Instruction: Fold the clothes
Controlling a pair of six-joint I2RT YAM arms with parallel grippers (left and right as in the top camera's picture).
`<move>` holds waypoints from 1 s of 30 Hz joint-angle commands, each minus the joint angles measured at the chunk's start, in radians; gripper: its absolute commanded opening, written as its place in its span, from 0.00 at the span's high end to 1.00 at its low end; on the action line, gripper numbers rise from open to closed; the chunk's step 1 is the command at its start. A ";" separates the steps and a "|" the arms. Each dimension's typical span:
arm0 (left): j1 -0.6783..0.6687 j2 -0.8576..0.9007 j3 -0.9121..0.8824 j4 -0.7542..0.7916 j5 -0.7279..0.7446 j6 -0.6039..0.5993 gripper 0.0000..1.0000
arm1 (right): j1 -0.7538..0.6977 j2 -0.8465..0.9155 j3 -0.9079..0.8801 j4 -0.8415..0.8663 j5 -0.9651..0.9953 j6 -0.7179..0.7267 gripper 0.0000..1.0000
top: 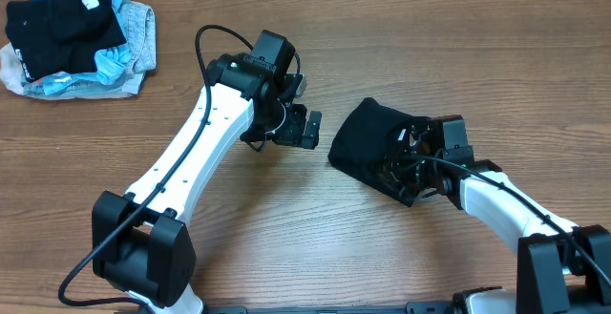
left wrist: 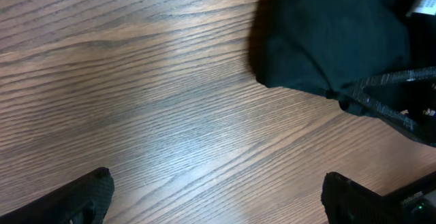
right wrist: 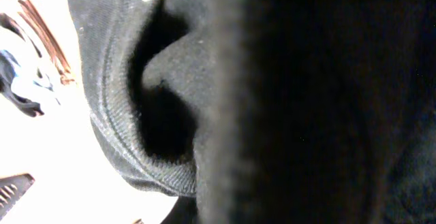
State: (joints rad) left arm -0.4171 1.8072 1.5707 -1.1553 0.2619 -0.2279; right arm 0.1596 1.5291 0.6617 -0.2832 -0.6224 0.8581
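A black garment (top: 368, 142) lies bunched right of the table's middle. It also shows at the top right of the left wrist view (left wrist: 327, 33). My right gripper (top: 412, 161) is buried in the garment's right side and shut on the cloth. The black fabric (right wrist: 306, 81) and a ribbed hem fill the right wrist view, hiding the fingers. My left gripper (top: 307, 129) hovers just left of the garment. In the left wrist view the left gripper (left wrist: 218, 197) is open wide and empty over bare wood.
A pile of clothes (top: 76, 37) sits at the far left corner: a black piece with a white tag on top of light blue and grey ones. The wooden table (top: 286, 238) shows bare between the arms and along the front.
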 commanded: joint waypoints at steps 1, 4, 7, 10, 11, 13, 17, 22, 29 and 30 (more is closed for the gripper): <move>0.003 -0.029 0.016 0.000 -0.008 0.023 0.00 | 0.003 0.005 0.061 -0.053 0.031 -0.068 0.96; 0.003 -0.029 0.016 0.000 -0.008 0.023 0.00 | 0.003 0.005 0.161 -0.241 0.153 -0.140 0.96; 0.003 -0.029 0.016 0.000 -0.008 0.023 0.00 | 0.003 0.005 0.256 -0.408 0.284 -0.190 0.96; 0.003 -0.029 0.016 0.000 -0.008 0.023 0.00 | 0.002 0.005 0.354 -0.551 0.406 -0.229 0.96; 0.003 -0.029 0.016 0.000 -0.008 0.023 0.00 | 0.001 0.005 0.378 -0.579 0.424 -0.250 0.96; 0.003 -0.029 0.016 0.000 -0.008 0.023 0.00 | -0.001 0.005 0.414 -0.615 0.430 -0.307 0.96; 0.003 -0.029 0.016 0.000 -0.008 0.023 0.00 | -0.012 0.005 0.434 -0.665 0.463 -0.376 0.96; 0.003 -0.029 0.016 0.000 -0.011 0.023 0.00 | -0.031 0.005 0.434 -0.743 0.616 -0.376 0.96; 0.003 -0.029 0.016 0.001 -0.010 0.023 0.00 | -0.067 0.005 0.434 -0.815 0.806 -0.360 0.90; 0.003 -0.029 0.016 0.001 -0.011 0.023 0.00 | -0.072 0.005 0.433 -0.816 0.834 -0.360 0.79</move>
State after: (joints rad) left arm -0.4171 1.8072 1.5707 -1.1557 0.2569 -0.2279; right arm 0.1047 1.5318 1.0748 -1.0977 0.0608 0.5037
